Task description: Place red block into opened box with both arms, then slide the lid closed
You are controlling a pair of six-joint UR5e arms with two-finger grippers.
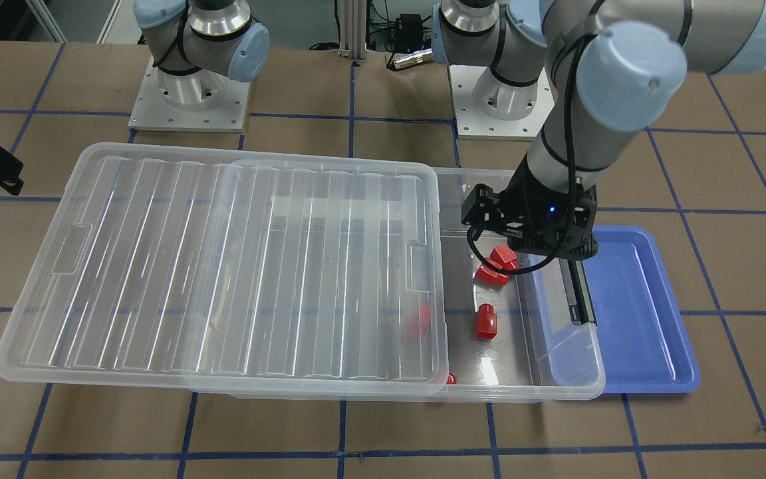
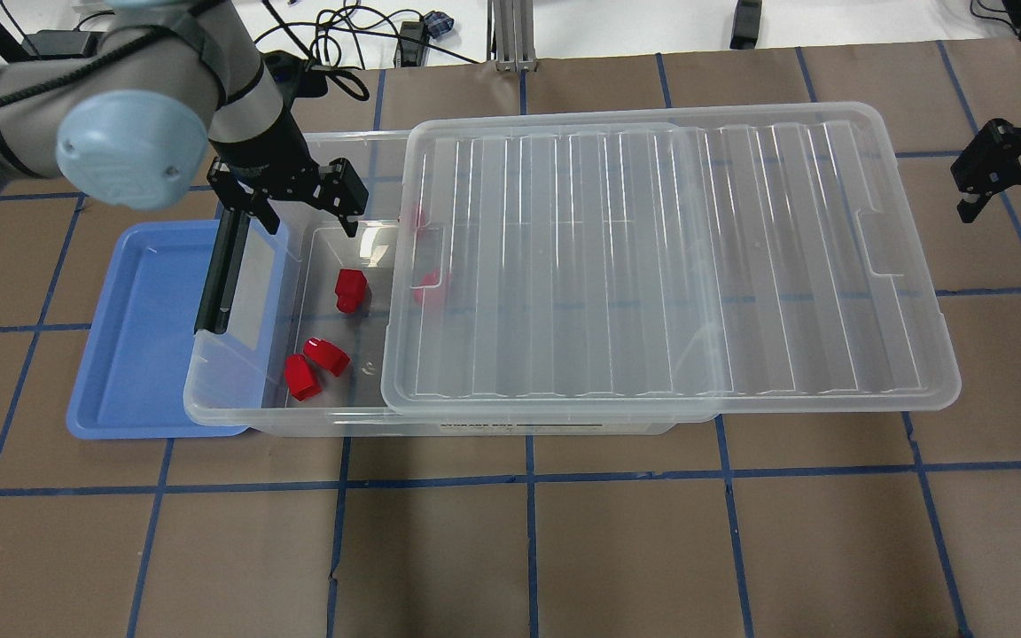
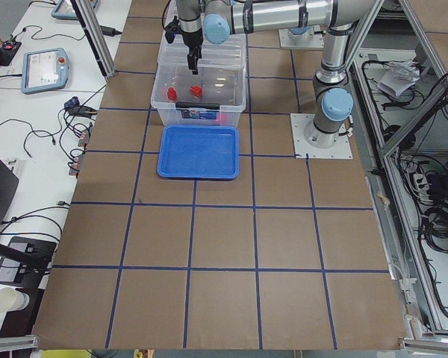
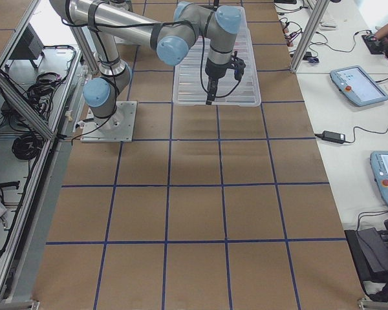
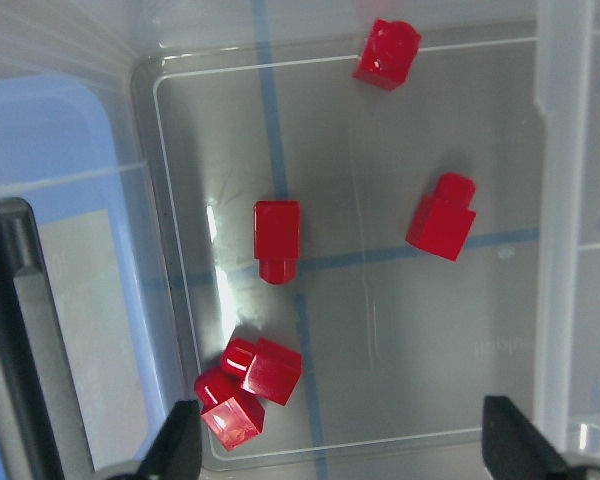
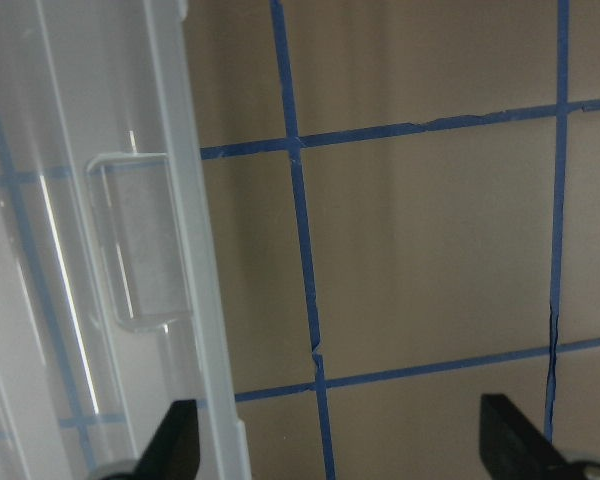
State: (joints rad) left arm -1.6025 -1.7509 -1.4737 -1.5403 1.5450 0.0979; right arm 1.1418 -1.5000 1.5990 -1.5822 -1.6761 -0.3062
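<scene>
Several red blocks [image 2: 351, 290] lie on the floor of the clear box [image 2: 315, 418], seen from above in the left wrist view [image 5: 277, 240]. Two of them show blurred under the ribbed lid [image 2: 652, 257]. The lid rests on the box, shifted toward my right side, so the box end with the black latch bar [image 2: 218, 275] is uncovered. My left gripper [image 2: 298, 213] hangs open above that uncovered end, with nothing between its fingers [image 5: 180, 445]. My right gripper [image 2: 1020, 199] stands open just beyond the lid's far short end, holding nothing; the lid's tab recess [image 6: 130, 240] shows beside it.
A blue tray [image 2: 138, 354] lies on the table, beside the box's uncovered end. Both arm bases [image 1: 190, 100] stand behind the box. The brown table [image 2: 564, 549] with blue tape lines stretches in front of the box.
</scene>
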